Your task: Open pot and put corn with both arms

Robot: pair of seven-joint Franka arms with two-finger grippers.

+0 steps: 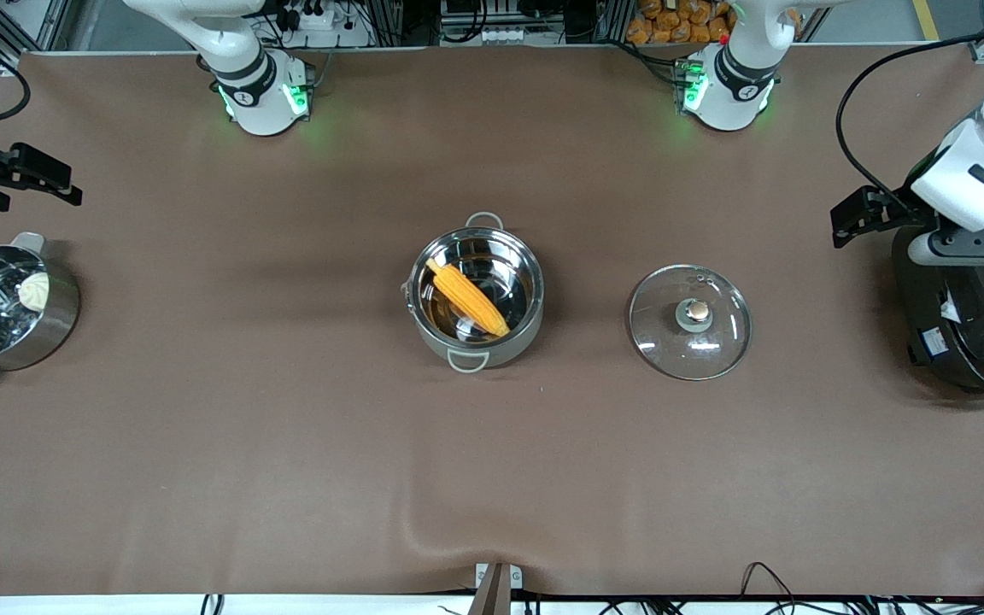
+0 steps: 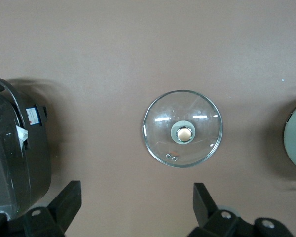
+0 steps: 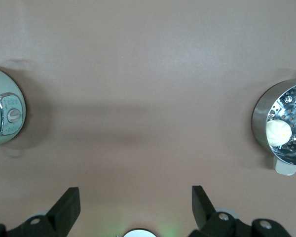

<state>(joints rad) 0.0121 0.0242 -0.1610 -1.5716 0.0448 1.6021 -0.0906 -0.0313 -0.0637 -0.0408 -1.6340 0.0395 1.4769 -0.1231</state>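
A brown-covered bench is seen from a high camera facing two white robot arms whose bases stand along its upper edge. In the middle of the bench sits the pot, round and shiny steel with two grey loop handles, uncovered. The corn, a yellow-orange cob, lies slantwise inside the pot on its floor. The pot's glass lid, clear with a copper-coloured knob at its centre, lies flat on the bench beside the pot, toward the left arm's end, apart from the pot. At the left arm's end of the bench stands a large black rice cooker. The left hand hangs in the air by the rice cooker's edge, its two black fingers spread wide and holding nothing; its wrist camera looks down on the lid. At the right arm's end stands a second steel pot with a perforated steamer insert and a white bun in it. The right hand hovers above the bench near that steamer pot, its fingers likewise spread wide and empty.
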